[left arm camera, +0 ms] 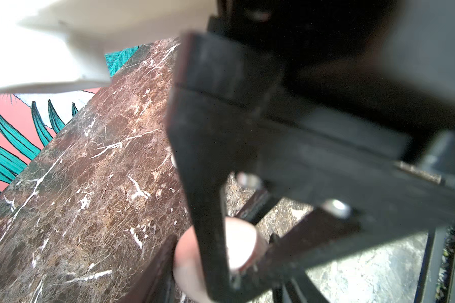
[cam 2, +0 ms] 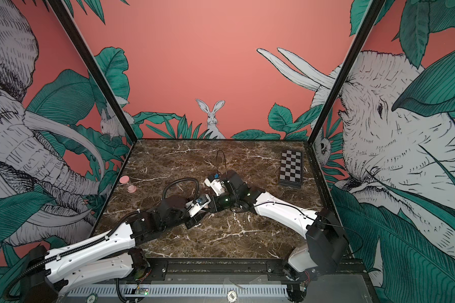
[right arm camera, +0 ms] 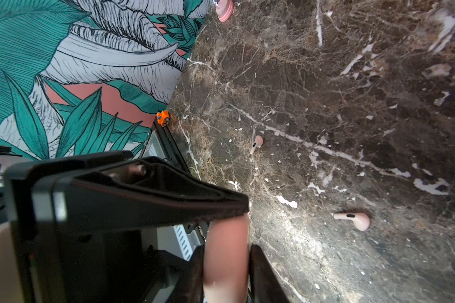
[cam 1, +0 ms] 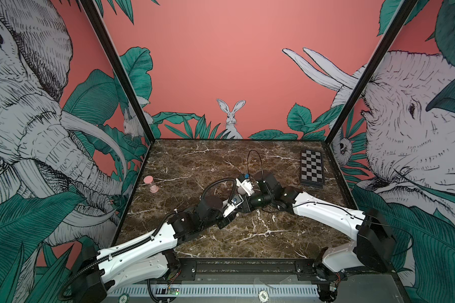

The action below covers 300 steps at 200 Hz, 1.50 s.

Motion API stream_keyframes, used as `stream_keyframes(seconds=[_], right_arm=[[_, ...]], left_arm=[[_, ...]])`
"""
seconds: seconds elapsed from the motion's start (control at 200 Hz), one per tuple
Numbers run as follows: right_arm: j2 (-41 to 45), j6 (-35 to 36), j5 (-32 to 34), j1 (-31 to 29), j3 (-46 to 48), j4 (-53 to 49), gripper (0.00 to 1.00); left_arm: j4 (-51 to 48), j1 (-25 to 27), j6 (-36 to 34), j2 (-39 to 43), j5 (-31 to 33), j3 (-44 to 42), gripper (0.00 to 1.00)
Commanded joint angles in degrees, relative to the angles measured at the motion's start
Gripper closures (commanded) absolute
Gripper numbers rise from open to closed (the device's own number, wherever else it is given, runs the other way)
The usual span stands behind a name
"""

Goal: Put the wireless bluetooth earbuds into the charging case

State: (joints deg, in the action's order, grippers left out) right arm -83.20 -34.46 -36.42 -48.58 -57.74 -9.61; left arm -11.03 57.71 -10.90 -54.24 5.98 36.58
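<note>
Hourglass (cam 1: 150,183) stands near the left wall, away from the work. Bud (right arm camera: 352,220) and second bud (right arm camera: 256,144) lie loose on the marble (right arm camera: 352,78), apart from each other, neither in the case. At centre, left gripper (left arm camera: 234,275) clamps the pink case (left arm camera: 239,241). Right gripper (right arm camera: 237,236) pinches it too; lid or body, I cannot tell.

Risks: the smooth, rounded case may twist or squirt out between opposed grips; the crowded wrists may collide; an arm sweep may roll a bud.

Checkerboard (cam 1: 311,168) sits far right, uninvolved.
</note>
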Motion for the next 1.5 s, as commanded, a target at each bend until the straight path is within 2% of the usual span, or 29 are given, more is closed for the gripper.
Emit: stream_keyframes(seconds=[0.0,0.1,0.225,0.285,0.405,0.59,0.66,0.905,0.995,1.115,1.175,1.255,1.391,1.496], right_arm=[[0.2,-0.4,-2.2,-0.5,0.5,3.7,0.76],[-0.3,-1.2,-3.0,-0.5,0.8,4.2,0.76],[-0.4,-1.9,-3.7,-0.5,1.3,5.5,0.82],[-0.1,-2.1,-3.7,-0.5,1.6,6.2,0.87],[0.2,-2.0,-3.4,-0.5,1.5,6.3,1.0],[1.4,-0.6,-0.7,-0.3,1.1,4.1,1.0],[2.4,0.6,0.6,0.3,0.8,2.3,1.0],[8.2,5.4,0.0,6.7,0.1,-4.2,1.0],[10.8,8.1,-1.0,8.1,-0.1,-6.4,1.0],[13.5,12.4,-3.0,8.3,-1.2,-9.6,1.0],[14.7,13.6,-4.2,8.2,-1.2,-10.1,1.0],[16.0,14.6,-6.5,8.2,-1.0,-10.0,1.0],[17.7,15.3,-11.0,7.8,0.1,-8.4,1.0],[19.1,15.8,-12.1,7.2,1.0,-7.1,1.0]], left_arm=[[0.4,0.2,0.7,0.7,0.2,1.5,1.0],[0.8,0.2,0.6,0.6,1.7,1.7,1.0],[0.9,0.2,0.6,0.1,2.2,2.1,1.0],[0.8,0.2,0.6,0.1,1.8,2.4,0.93],[1.1,0.2,0.6,0.1,1.4,2.6,0.68],[-0.9,0.2,0.5,0.4,-0.7,4.3,0.16],[-3.5,0.2,1.3,0.9,-1.9,5.9,0.01],[-18.1,0.0,5.0,6.3,-9.3,13.4,0.01],[-21.2,-3.2,8.1,8.6,-17.0,15.1,0.01],[-20.8,-12.8,13.4,9.0,-33.4,15.5,0.01],[-19.2,-15.5,15.4,8.0,-39.2,15.2,0.01],[-17.0,-16.6,17.4,5.6,-46.1,15.1,0.04],[-13.6,-17.2,19.8,0.6,-52.8,15.0,0.12],[-10.1,-17.2,21.8,-2.1,-57.7,14.6,0.18]])
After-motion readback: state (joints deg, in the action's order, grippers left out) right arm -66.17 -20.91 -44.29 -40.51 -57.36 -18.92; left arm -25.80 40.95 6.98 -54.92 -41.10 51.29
